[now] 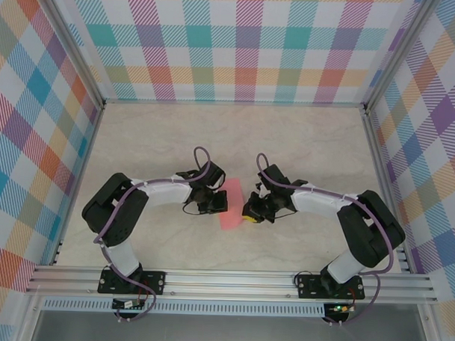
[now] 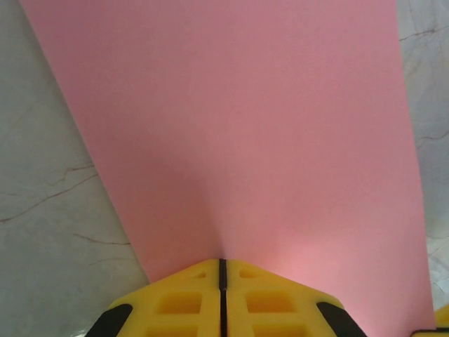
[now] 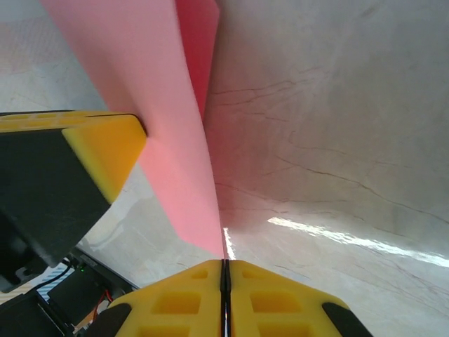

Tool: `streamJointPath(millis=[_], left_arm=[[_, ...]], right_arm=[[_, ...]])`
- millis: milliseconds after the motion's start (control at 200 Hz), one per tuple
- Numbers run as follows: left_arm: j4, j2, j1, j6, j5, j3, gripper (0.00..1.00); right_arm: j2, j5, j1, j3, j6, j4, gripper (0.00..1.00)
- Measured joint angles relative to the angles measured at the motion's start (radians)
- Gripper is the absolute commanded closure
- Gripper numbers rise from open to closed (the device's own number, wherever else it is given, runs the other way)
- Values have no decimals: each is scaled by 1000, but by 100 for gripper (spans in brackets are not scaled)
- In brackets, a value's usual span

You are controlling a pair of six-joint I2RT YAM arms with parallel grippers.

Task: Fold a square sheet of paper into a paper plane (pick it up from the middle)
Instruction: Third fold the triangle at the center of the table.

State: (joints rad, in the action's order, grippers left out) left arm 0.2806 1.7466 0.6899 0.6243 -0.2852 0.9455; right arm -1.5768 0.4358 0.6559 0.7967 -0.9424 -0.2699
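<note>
Top external view: early stage, sheet gripped from both sides, no dart shape yet.

On the marbled table [image 1: 303, 143] the two arms reach inward and meet at the square sheet of paper [image 1: 231, 206], which sits mid-table toward the near edge and shows as a narrow pink strip rather than a full square. The right wrist view shows two pink layers leaning together, so I judge that a first centre fold is made or in hand; whether it is creased I cannot tell. The left gripper [image 1: 219, 204] is clamped tight on one edge of the sheet, whose broad pink face runs away from its fingertips. The right gripper [image 1: 246, 210] is likewise closed on a lower corner. Nose folds, wings and centre ridge are all left to do.
</note>
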Motion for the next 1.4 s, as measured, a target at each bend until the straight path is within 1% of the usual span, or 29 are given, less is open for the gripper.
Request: streamJointPath(millis=[170,340,520,605,695,830,1020,1150,1400], left_arm=[[9,6,2,-1,6,10,92],[16,3,2,0,24,18,91],[20,-66,-7,11,71,18,90],[14,-104,-21,15,89,18,90],[1,-113,-47,15,104,18,90],[-26,-72,-83,15,103,19,91],[-48,34,-100,14,91,35,91],[-49,47,-106,14,88,66,92],[-48,63,-106,11,88,73,92]], right_arm=[[-1,19,0,21,-1,33,90],[-37,23,1,56,-5,60,90],[-91,19,6,85,-12,68,90],[-112,18,12,98,-11,68,90],[-137,18,14,118,-11,68,90],[-164,18,16,137,-11,80,90],[-170,18,25,142,-10,114,90],[-176,18,34,146,-2,132,90],[-207,18,38,148,4,172,90]])
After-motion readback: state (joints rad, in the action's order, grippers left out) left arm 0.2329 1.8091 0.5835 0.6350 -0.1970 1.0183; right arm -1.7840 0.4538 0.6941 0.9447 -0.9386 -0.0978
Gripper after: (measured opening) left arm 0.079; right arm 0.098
